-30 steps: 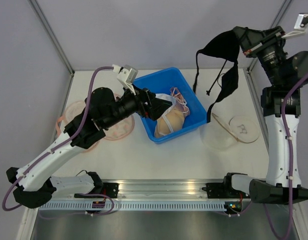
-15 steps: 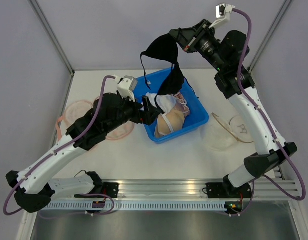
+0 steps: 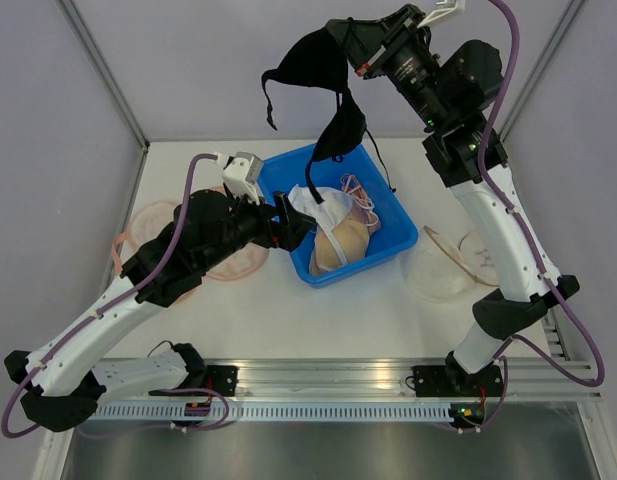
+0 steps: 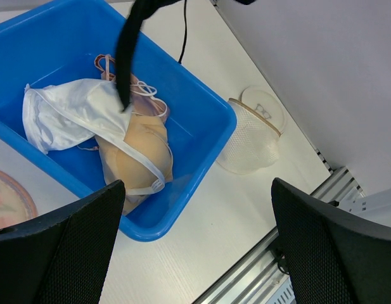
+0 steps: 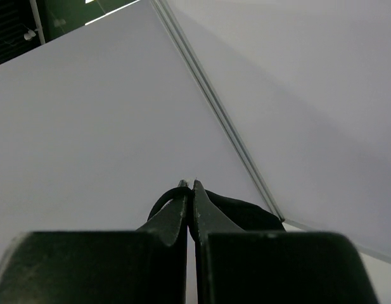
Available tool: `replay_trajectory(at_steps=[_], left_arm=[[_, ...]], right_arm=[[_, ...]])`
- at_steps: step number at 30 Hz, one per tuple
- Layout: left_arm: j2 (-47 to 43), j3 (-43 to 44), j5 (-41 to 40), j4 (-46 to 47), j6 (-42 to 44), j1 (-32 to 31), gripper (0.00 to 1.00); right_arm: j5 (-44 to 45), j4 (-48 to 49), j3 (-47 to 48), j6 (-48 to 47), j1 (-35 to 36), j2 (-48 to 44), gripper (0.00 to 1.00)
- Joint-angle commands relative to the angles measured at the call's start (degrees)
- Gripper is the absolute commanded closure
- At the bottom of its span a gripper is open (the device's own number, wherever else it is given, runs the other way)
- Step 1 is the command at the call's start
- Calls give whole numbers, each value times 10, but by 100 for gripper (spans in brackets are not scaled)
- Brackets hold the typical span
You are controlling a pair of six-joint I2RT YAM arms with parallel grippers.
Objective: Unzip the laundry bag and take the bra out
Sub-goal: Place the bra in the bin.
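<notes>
Right pincer (image 3: 350,42) clamps bra (image 3: 316,70) above blue bin (image 3: 404,236); left pincer (image 3: 294,220) agape beside it.

1. White-shelled left arm (image 3: 98,325) with bulky black joint housings; a purple cable (image 3: 178,210) trails along it.
2. Matching white-and-black right arm (image 3: 508,225), purple cable too.
3. Black left fingers (image 4: 52,247), apparently fine-textured.

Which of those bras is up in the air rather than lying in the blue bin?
The black bra, hanging from the right gripper above the blue bin; the white bra and beige bra lie inside it.
</notes>
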Motion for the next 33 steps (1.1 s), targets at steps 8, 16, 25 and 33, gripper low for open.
replay_trajectory(at_steps=[8,16,25,33], left_arm=[[-20,-2,3,3,-14,3,1],[-29,1,4,3,-9,3,1],[-28,1,7,4,-7,3,1],[-32,-3,16,6,-5,3,1]], right_arm=[[32,42,129,31,2,45,100],[50,120,132,60,2,46,100],[67,147,124,65,2,42,99],[35,158,-72,32,2,-36,100]])
